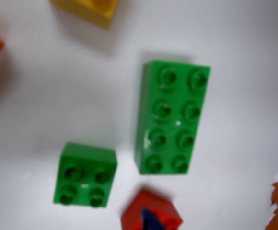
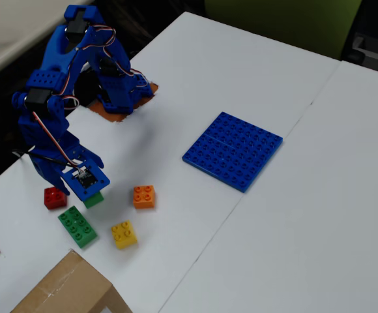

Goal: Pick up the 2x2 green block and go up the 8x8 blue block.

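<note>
Claw (image 2: 78,186) hangs low over the table near its left edge in the fixed view, directly above the 2x2 green block (image 2: 94,199) — the wrist housing hides the fingers, so can't tell whether they're spread or clamped. Only a sliver of that block shows past the housing; it sits between the red brick (image 2: 55,197) and the orange brick (image 2: 143,196). In the wrist view the 2x2 green block (image 1: 85,175) lies flat on the table, studs up, nothing gripping it, just beside the long green brick (image 1: 171,117) without touching. Yellow brick (image 2: 124,235) is nearer the front edge. Blue baseplate (image 2: 232,150) lies flat mid-table, well apart from the bricks — bare. Cardboard box (image 2: 65,290) at the front-left corner.
</note>
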Tool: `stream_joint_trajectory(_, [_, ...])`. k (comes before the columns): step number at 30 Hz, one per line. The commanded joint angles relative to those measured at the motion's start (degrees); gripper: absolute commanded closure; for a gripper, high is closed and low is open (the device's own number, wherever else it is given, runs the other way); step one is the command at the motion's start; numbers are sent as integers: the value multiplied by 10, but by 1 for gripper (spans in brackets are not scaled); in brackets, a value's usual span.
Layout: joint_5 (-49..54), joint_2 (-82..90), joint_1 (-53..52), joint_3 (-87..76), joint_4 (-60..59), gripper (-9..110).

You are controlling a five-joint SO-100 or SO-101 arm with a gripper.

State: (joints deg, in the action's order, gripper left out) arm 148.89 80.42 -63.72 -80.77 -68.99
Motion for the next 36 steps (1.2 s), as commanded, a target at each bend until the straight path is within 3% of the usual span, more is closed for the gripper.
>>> stream_joint_trajectory(1, [-8,-5,0,31,18,65])
stream_joint_trajectory(23, [-94,-90,3,54,2,68])
stream_joint_trajectory(36, [-98,-94,8,54,-25,86])
